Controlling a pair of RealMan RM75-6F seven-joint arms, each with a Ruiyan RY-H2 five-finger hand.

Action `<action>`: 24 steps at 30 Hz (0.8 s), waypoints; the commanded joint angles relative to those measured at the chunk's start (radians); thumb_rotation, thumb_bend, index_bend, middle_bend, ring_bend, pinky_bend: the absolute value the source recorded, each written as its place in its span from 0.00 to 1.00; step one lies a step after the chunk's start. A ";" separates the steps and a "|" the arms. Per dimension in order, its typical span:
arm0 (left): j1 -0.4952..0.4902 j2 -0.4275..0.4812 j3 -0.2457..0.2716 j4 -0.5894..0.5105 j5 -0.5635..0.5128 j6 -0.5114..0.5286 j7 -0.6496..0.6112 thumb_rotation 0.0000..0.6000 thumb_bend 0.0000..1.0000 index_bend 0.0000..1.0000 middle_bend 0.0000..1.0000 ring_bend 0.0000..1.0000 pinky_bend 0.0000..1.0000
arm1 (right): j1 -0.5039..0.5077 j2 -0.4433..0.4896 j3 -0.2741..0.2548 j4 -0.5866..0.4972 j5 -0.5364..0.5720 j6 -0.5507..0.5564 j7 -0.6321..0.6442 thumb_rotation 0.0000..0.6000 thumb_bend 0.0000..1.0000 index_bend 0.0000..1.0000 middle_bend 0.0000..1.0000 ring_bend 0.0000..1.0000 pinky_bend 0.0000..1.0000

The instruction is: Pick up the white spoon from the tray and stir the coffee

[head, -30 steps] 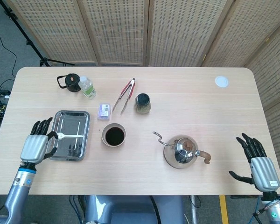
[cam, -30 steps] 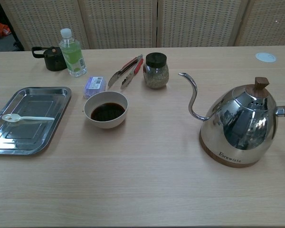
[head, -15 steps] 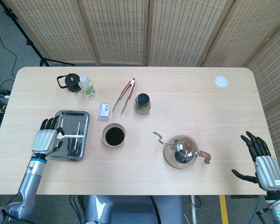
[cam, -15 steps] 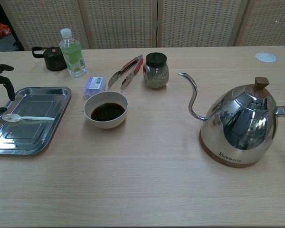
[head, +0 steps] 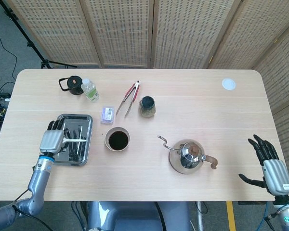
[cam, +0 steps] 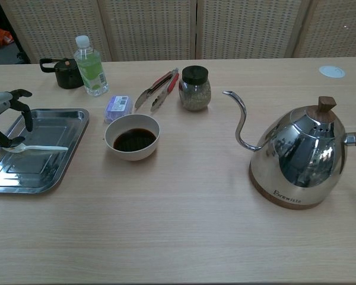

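Note:
The white spoon [cam: 44, 148] lies across the steel tray [cam: 71, 142], its bowl end to the left and its handle [head: 77, 140] pointing right. My left hand [head: 52, 140] is over the tray's left part, fingers [cam: 25, 114] curved down above the spoon's bowl end and apart, the thumb low beside it. I see no grip on the spoon, which rests flat. The white bowl of dark coffee [cam: 132, 138] stands just right of the tray [head: 85, 144]. My right hand [head: 271, 168] hangs open over the table's right front corner, fingers spread.
A steel kettle [cam: 299, 157] with a long spout stands right of the coffee bowl [head: 117, 139]. Behind the bowl are a purple packet [cam: 118, 107], red tongs [cam: 160, 88], a jar [cam: 195, 88], a small bottle [cam: 90, 65] and a black pot with a handle.
My left hand has moved right from the tray's left edge to over the spoon's bowl end, fingers lowering around it. The right hand barely moved. The spoon has not moved.

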 commanded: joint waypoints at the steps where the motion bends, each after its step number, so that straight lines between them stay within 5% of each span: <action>1: -0.010 -0.012 -0.001 0.012 -0.010 -0.008 0.000 1.00 0.39 0.50 0.00 0.00 0.00 | 0.002 -0.002 0.000 0.002 0.002 -0.004 -0.001 1.00 0.00 0.00 0.00 0.00 0.00; 24: -0.072 -0.106 0.010 0.099 -0.077 -0.022 0.062 1.00 0.40 0.51 0.00 0.00 0.00 | 0.006 0.002 0.004 0.003 0.011 -0.010 0.014 1.00 0.00 0.00 0.00 0.00 0.00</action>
